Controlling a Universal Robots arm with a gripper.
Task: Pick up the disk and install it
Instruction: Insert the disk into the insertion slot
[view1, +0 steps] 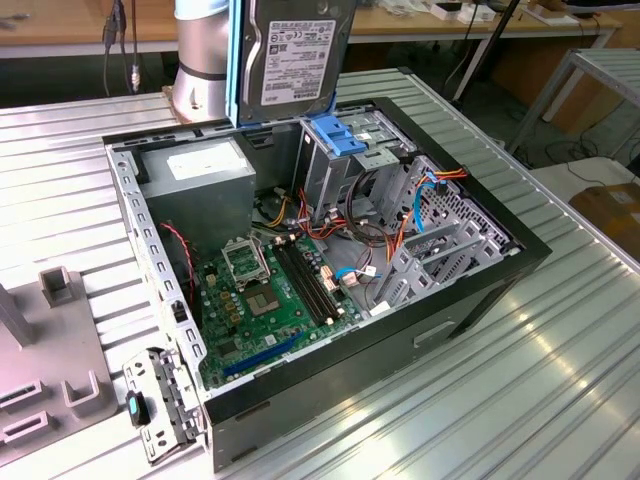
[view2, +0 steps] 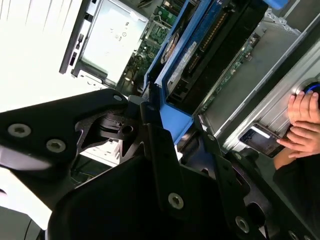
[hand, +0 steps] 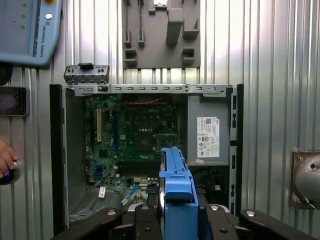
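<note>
The disk (view1: 298, 50) is off the table, held upright on edge with its white label facing the exterior camera. The light-blue carrier rail runs down the edge on the exterior view's left and along the bottom. It hangs over the far part of the open computer case (view1: 400, 350), just above the grey drive cage (view1: 325, 180) and its blue latch (view1: 335, 135). I cannot tell whether the lower rail touches the latch.

Gripper (hand: 177, 220): clenched on the disk. In the first wrist view the black fingers (hand: 142, 217) press on either side of the blue carrier, seen edge-on. In the second wrist view the disk (view2: 195, 55) reaches out from the fingers toward the case. The silver robot arm (view1: 205, 50) stands just behind the disk in the exterior view.

Case interior: green motherboard (view1: 270, 300) on the floor, grey power supply (view1: 200, 170) in the far corner on the exterior view's left, and red, orange and blue cables beside the cage.

Surroundings: ribbed metal table (view1: 520, 400). A grey fixture plate (hand: 160, 35) lies near the case. A teach pendant (hand: 30, 30) and a person's hand (hand: 6, 157) sit at the frame edge of the first wrist view.
</note>
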